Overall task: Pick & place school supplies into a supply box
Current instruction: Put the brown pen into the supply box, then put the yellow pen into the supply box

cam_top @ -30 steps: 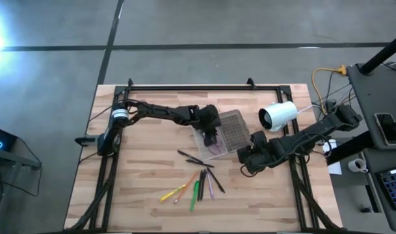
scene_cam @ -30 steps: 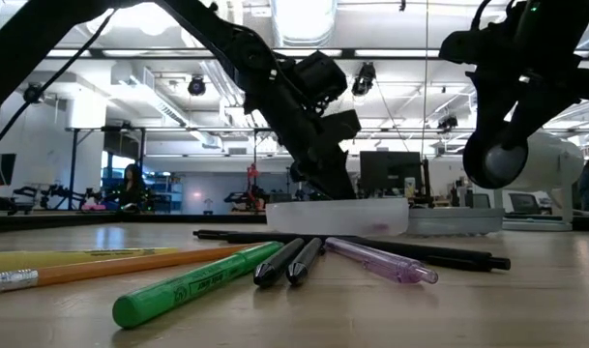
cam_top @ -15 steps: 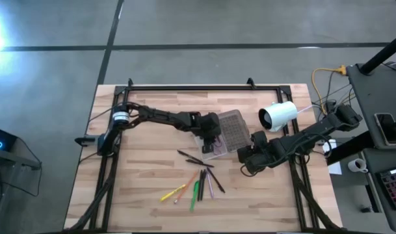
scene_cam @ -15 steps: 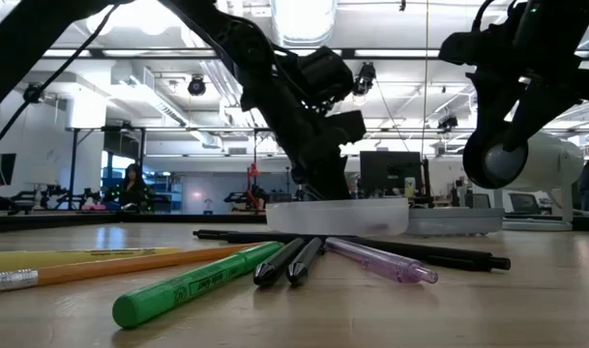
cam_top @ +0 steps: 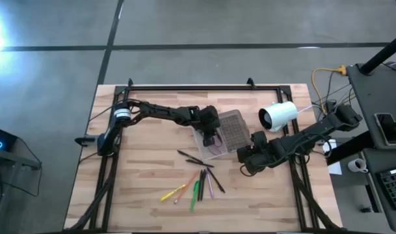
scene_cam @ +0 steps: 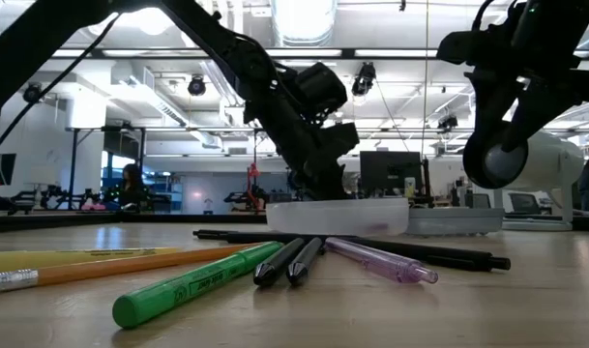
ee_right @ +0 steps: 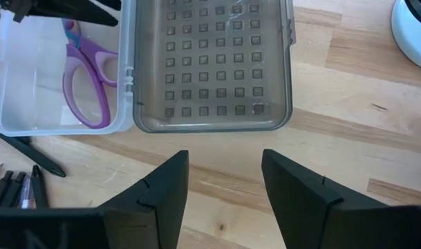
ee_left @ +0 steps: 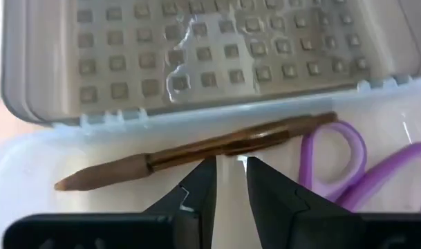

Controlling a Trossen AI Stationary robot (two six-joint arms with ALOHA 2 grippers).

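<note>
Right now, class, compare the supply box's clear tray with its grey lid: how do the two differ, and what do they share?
The tray is clear and smooth; the lid is greyish with a grid of small raised squares. The tray holds purple scissors and a dark pen; the lid holds nothing. The left gripper hangs over the tray with its fingers slightly apart; the right gripper faces the lid. Both are rectangular, similar in size, hinged together and lying open on the table.
</note>
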